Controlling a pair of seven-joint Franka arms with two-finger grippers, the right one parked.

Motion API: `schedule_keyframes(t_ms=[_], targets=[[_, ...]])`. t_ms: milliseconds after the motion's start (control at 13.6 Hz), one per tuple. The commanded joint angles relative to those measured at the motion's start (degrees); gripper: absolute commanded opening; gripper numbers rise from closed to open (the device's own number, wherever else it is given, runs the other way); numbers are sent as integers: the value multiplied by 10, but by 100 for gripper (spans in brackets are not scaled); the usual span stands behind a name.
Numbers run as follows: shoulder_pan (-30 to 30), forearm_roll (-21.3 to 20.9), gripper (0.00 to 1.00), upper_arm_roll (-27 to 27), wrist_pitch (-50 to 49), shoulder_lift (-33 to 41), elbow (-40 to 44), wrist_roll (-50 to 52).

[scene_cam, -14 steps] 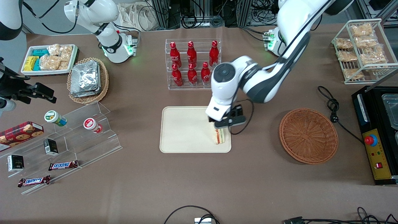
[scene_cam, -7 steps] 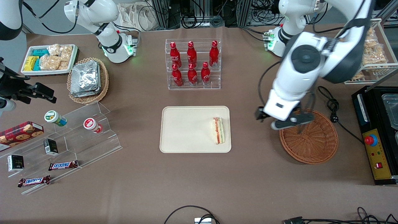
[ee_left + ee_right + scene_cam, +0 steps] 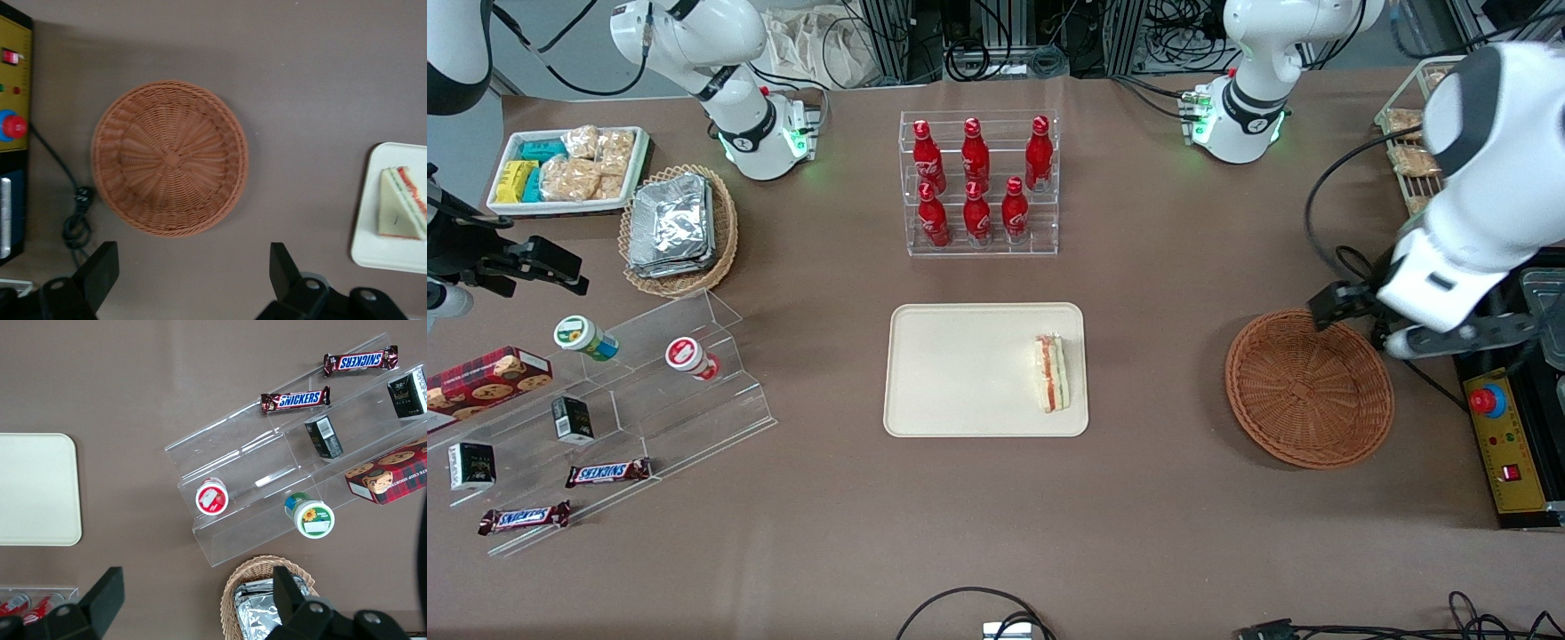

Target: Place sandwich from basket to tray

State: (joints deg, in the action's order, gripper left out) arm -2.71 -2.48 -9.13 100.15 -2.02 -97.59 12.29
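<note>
The sandwich (image 3: 1052, 372) lies on the cream tray (image 3: 960, 373), close to the tray's edge on the working arm's end; it also shows in the left wrist view (image 3: 402, 211) on the tray (image 3: 383, 250). The reddish-brown basket (image 3: 1308, 388) is empty, also in the left wrist view (image 3: 170, 157). My left gripper (image 3: 1396, 324) is open and empty, high above the table beside the basket, toward the working arm's end. Its fingers (image 3: 100, 277) stand wide apart in the left wrist view.
A black appliance with a yellow panel and red button (image 3: 1498, 418) and a black cable (image 3: 1378, 307) lie beside the basket. A wire rack of snack bags (image 3: 1463, 147) stands farther from the camera. A rack of red bottles (image 3: 978, 182) stands farther than the tray.
My gripper let go of the sandwich on the tray, then rose and swung away over the basket toward the working arm's end. The sandwich stays on the tray.
</note>
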Motion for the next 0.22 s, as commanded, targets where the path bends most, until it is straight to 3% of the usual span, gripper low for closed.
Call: schedule_keyframes(t_ms=[0, 147], targets=[[18, 8, 100, 24, -14, 51, -47, -27], [18, 7, 100, 32, -29, 50, -36, -33]])
